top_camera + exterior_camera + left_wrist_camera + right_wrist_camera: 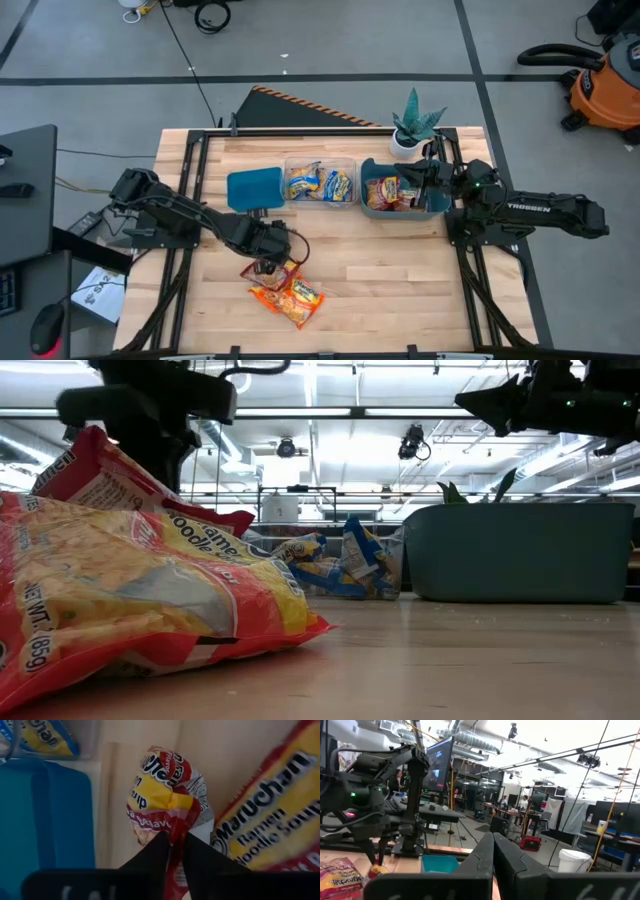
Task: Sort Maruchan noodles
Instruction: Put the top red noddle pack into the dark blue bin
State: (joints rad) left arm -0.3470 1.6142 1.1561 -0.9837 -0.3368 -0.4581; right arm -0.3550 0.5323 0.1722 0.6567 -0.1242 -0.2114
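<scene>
Wooden tabletop (380,270) carries all items. At the left, the left tool (266,264) sits low over a small cluster of noodle packets near the front centre, its fingers (155,855) pressed together on the crumpled edge of a red-and-yellow packet (165,795), which is pinched between them. Just beside it lie two more packets, an orange-red one (272,293) and a yellow-faced one (303,296), flat on the wood and overlapping. Behind the left tool stands a blue bin (254,188), open on the surface. Next along, a clear bin (320,160) holds several blue-and-yellow packets (318,184). Touching its right side, a teal bin (372,210) holds red-and-yellow packets (388,191). A potted plant (415,125) stands behind the teal bin at the back edge. At the right, the right tool (425,180) hovers above the teal bin, fingers (482,860) closed against each other and holding nothing.
</scene>
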